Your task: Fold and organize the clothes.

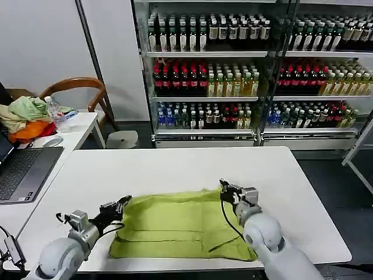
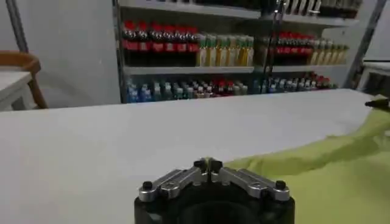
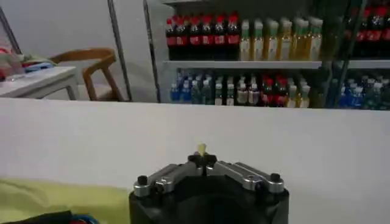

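On the white table (image 1: 175, 169), a lime-green cotton T-shirt (image 1: 175, 224) lies partly folded.

Its far right corner is seen pinched in the closed right pincer (image 1: 224, 189), a scrap showing between the tips; the left pincer (image 1: 123, 202) is held closed beside the left edge, apparently empty. Further folding is judged to remain.

You see a matt, soft cotton-like shirt (image 1: 180, 224) on a smooth white tabletop (image 1: 175, 169), and each hand's fingers look brushed metal.
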You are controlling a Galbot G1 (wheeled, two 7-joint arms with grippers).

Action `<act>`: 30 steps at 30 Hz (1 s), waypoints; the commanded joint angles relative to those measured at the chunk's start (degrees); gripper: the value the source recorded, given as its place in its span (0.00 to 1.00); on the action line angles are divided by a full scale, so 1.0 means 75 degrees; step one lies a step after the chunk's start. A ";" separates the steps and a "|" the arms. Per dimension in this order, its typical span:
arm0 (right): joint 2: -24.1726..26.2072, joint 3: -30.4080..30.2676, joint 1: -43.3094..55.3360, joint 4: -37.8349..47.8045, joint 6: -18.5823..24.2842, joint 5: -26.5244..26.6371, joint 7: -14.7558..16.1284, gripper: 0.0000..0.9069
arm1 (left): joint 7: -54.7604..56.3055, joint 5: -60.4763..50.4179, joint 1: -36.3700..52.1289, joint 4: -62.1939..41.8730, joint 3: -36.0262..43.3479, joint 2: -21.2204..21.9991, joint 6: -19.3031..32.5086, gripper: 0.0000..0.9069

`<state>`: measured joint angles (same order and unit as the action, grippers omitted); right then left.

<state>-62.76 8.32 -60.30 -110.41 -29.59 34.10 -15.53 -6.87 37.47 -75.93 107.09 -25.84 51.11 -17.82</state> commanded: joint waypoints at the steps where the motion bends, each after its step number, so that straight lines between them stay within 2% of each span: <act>1: 0.0363 0.0470 -0.1645 -0.1367 0.0086 -0.0276 0.0056 0.00 | -0.0042 -0.0244 -0.1437 0.0767 -0.0648 0.0018 0.0242 0.04; 9: 0.0281 0.0590 -0.2142 -0.1740 0.0127 -0.0334 -0.0023 0.00 | -0.0009 -0.0131 -0.1490 0.0665 -0.0765 -0.0020 0.0260 0.04; 12: 0.0251 0.0553 -0.2185 -0.1705 0.0141 -0.0570 -0.0032 0.00 | -0.0019 -0.0119 -0.1571 0.0697 -0.0772 -0.0064 0.0266 0.04; 15: 0.0242 0.0549 -0.2203 -0.1640 0.0001 -0.0591 -0.0261 0.00 | -0.0015 -0.0121 -0.1688 0.0779 -0.0794 -0.0053 0.0267 0.04; 30: 0.0228 0.0724 -0.1912 -0.1085 0.0097 -0.0783 -0.0094 0.00 | -0.0003 -0.0156 -0.1849 0.0837 -0.0736 -0.0012 0.0379 0.04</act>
<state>-61.19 13.15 -74.14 -119.46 -28.87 29.17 -16.07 -6.94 36.51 -88.66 112.73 -31.18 51.08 -15.18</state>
